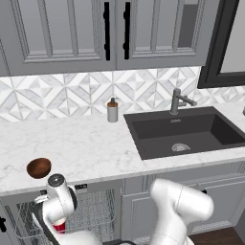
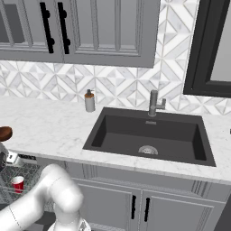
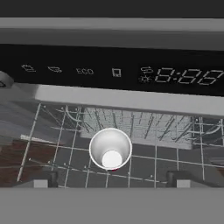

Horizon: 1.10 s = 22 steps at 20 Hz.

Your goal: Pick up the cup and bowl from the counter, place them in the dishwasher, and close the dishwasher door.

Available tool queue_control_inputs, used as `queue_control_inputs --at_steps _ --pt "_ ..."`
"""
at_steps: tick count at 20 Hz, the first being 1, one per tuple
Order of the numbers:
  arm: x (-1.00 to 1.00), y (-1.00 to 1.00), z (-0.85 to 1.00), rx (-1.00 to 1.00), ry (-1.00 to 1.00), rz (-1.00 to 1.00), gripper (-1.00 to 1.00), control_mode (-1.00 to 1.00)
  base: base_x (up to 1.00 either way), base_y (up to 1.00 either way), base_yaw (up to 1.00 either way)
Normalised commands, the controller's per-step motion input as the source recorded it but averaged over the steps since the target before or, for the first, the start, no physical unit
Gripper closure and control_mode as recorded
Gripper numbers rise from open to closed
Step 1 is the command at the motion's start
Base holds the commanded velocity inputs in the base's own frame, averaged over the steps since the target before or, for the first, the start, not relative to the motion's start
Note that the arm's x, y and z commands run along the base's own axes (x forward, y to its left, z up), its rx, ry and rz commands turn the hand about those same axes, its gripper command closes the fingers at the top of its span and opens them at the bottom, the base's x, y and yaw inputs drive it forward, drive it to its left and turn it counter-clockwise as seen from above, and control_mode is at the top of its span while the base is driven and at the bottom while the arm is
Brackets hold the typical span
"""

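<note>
Left base view: the bowl point(image 1: 38, 167) sits upright near the front edge of the worktop point(image 1: 86, 143), mouth up, well to the left of the black sink point(image 1: 184, 131). A soap bottle point(image 1: 112, 110) stands at the back by the tiled wall, and the tap point(image 1: 178, 101) rises behind the sink. Under the worktop's edge the dishwasher point(image 1: 81, 187) is open, with its wire rack point(image 1: 95, 210) showing. The arm bends down in front of the rack; a bit of the red cup point(image 1: 59, 226) shows just below the wrist, though the arm covers most of it, so how it stands is hard to judge from here.

Right base view: the cup point(image 2: 18, 184) stands upright in the rack point(image 2: 27, 173), white rim up, long axis vertical, narrow end down. The bowl point(image 2: 4, 133) sits at the picture's left edge on the worktop point(image 2: 49, 126), above the rack.

Hand view: the camera looks straight down into the cup point(image 3: 110, 148), its round white mouth facing the lens, on the rack's wires point(image 3: 144, 131) below the dark control strip point(image 3: 113, 72) with its lit symbols. The two tips of the hand point(image 3: 109, 180) stand wide apart on either side of the cup, not touching it.
</note>
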Motion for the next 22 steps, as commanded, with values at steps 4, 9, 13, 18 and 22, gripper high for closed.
queue_control_inputs --at_steps 4,9,13,18,22 --pt "-0.32 0.00 1.00 0.01 0.00 0.03 -1.00 -1.00 0.00 0.00 0.00" --pt "-0.08 0.00 1.00 0.00 0.00 0.02 -1.00 -1.00 0.00 0.00 0.00" --pt "0.05 0.00 1.00 0.00 0.05 0.00 -1.00 -1.00 0.00 0.00 0.00" --pt "0.64 -0.03 1.00 0.00 0.25 0.00 -1.00 -1.00 0.00 0.00 0.00" --pt "0.86 -0.16 0.66 0.00 0.35 0.00 -1.00 -1.00 0.00 0.00 0.00"
